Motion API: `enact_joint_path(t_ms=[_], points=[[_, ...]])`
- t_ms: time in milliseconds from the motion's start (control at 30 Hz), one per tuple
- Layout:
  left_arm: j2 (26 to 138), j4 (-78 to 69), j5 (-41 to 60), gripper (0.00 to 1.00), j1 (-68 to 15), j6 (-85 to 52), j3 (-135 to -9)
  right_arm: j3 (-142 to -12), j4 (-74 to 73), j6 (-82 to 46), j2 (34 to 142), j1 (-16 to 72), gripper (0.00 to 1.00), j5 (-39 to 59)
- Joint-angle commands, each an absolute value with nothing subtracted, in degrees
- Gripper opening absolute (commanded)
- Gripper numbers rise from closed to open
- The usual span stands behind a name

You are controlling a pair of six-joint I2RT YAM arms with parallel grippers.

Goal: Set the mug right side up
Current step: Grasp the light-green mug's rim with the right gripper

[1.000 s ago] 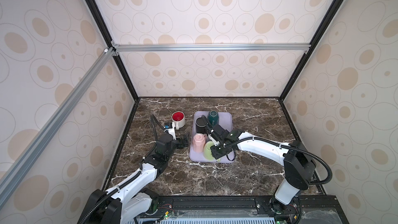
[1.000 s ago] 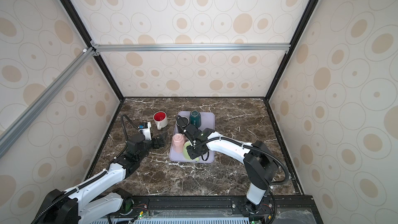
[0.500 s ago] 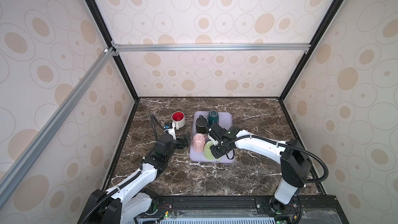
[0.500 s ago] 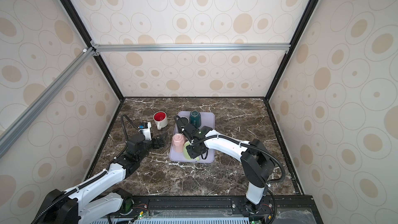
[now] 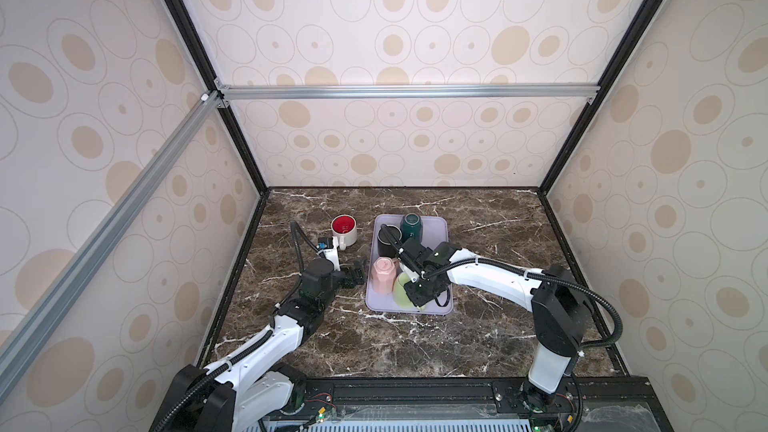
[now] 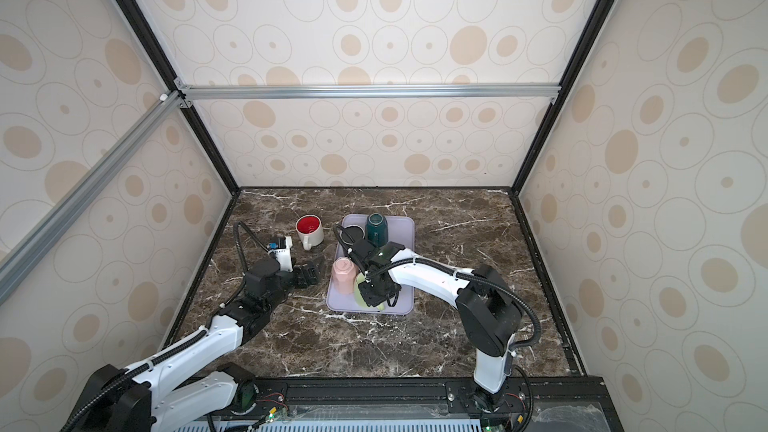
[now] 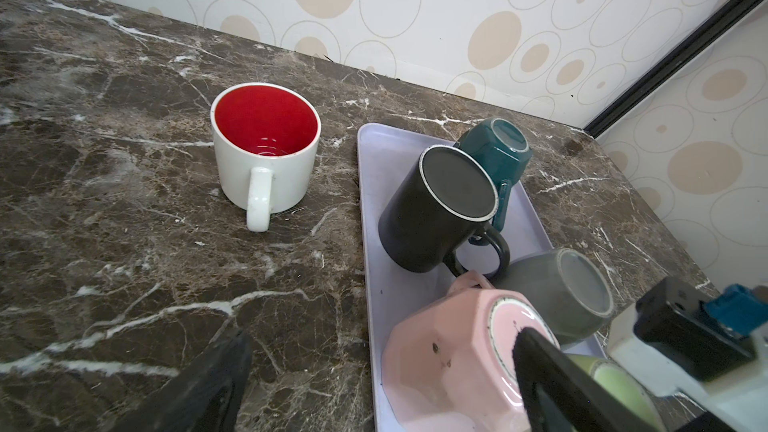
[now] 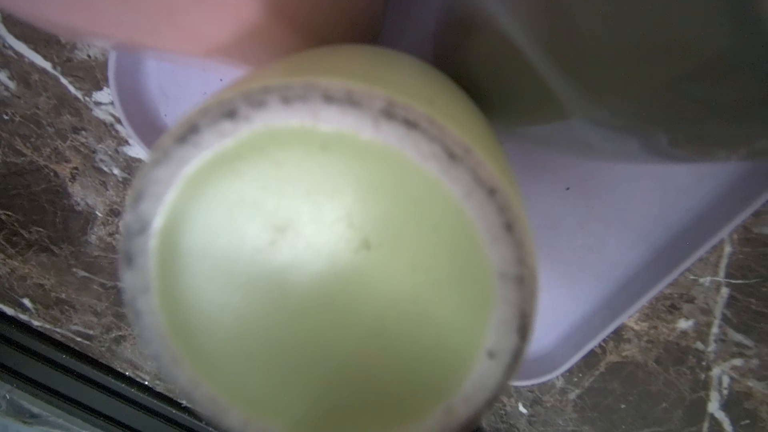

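Hardly begun: green mug [image 5: 398,289] bottom-up at the near end of the tray [image 5: 434,230], right gripper [image 5: 417,299] down over it, jaws hidden so cannot tell if clamped, left gripper [image 5: 360,272] beside the tray with jaws wide apart, flip yet to do

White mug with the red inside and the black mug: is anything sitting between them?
Only bare marble tabletop and the lavender tray's rim separate the white mug and black mug, as the left wrist view shows.

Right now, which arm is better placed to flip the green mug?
Right: the right pincer is down at the green mug, whose base fills its wrist view; the left pincer hangs open beside the tray.
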State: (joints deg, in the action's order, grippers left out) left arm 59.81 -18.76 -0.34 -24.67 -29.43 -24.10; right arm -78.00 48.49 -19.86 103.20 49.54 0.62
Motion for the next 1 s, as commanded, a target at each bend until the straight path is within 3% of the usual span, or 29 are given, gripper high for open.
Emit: enact_joint_path(t_ms=[0,533,967], points=[[60.12,-19.78,0.0,0.98,-24.87,-30.23,-24.43,-79.96,51.39,-19.46,104.6,50.15,0.27,-1.64],[60.21,-19.72,-0.35,0.98,-24.87,-30.25,-24.26,-80.16,52.69,-20.39,106.42,50.49,0.26,-4.71],[60.91,-19.83,-0.26,0.98,-24.87,-30.23,-24.3,-81.25,55.14,-21.18,107.78,50.6,0.18,-9.07]])
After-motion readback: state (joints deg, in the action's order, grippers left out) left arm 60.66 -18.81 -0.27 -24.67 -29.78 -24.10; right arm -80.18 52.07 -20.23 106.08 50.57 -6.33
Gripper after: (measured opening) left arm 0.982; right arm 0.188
